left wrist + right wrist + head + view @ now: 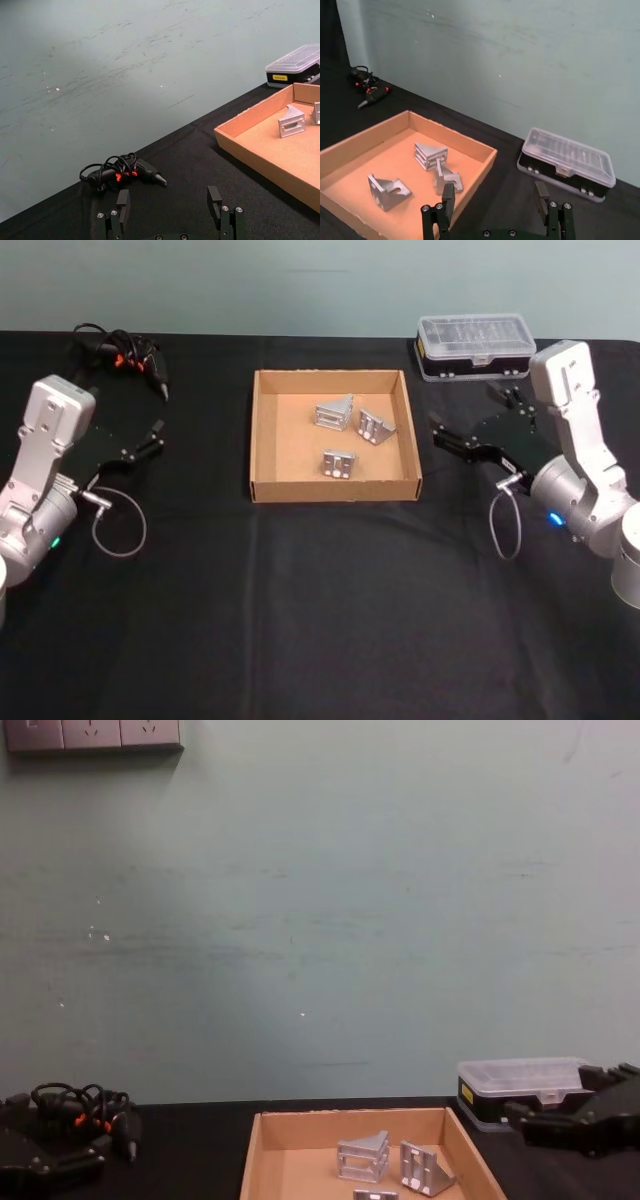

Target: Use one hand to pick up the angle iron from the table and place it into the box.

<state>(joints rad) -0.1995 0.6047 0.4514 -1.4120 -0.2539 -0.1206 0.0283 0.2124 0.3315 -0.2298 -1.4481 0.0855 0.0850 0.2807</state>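
Three angle irons (340,462) in box (262,430), right gripper (470,440) beside it (released, empty), left gripper (135,448) released

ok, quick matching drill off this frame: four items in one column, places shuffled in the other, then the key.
Items:
1. angle irons
2. plastic case
3. left claw
4. corded tool

Places:
A. far-left corner of the table
B. inside the box
C. open, left of the box
D. behind the right claw, right of the box

Pairs: 1-B, 2-D, 3-C, 4-A
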